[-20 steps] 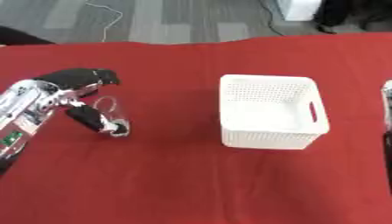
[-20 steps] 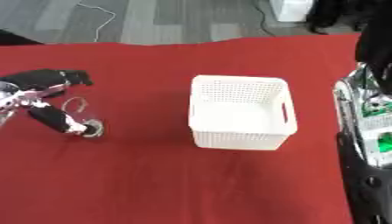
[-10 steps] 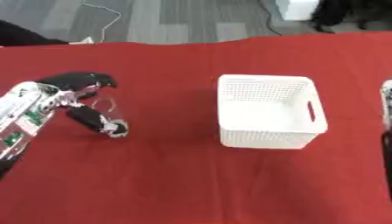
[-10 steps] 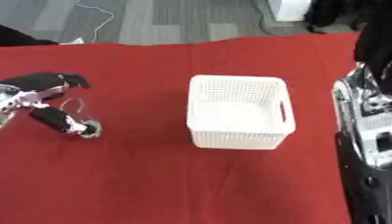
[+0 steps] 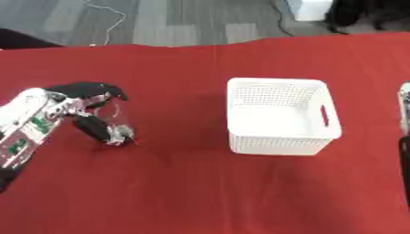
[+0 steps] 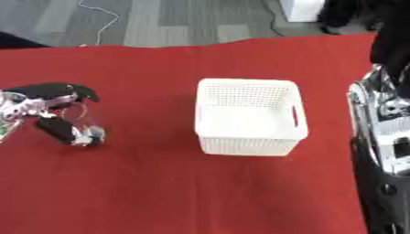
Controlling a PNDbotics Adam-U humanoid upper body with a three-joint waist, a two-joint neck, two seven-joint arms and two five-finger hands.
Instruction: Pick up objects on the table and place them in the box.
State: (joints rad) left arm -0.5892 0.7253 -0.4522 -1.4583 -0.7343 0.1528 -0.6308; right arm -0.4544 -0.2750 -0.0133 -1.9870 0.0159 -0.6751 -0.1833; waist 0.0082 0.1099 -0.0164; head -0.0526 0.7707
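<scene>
A small clear object (image 5: 118, 119) near the table's (image 5: 200, 196) left edge sits between the left hand's (image 5: 84, 98) open fingers (image 5: 100, 132); next, close the fingers around it.

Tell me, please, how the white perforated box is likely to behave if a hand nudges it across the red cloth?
The white box looks like thin plastic with perforated walls and appears empty, so it is probably light and would slide easily. Its wide flat base suggests it is unlikely to tip. The red tablecloth may bunch slightly under it.
</scene>
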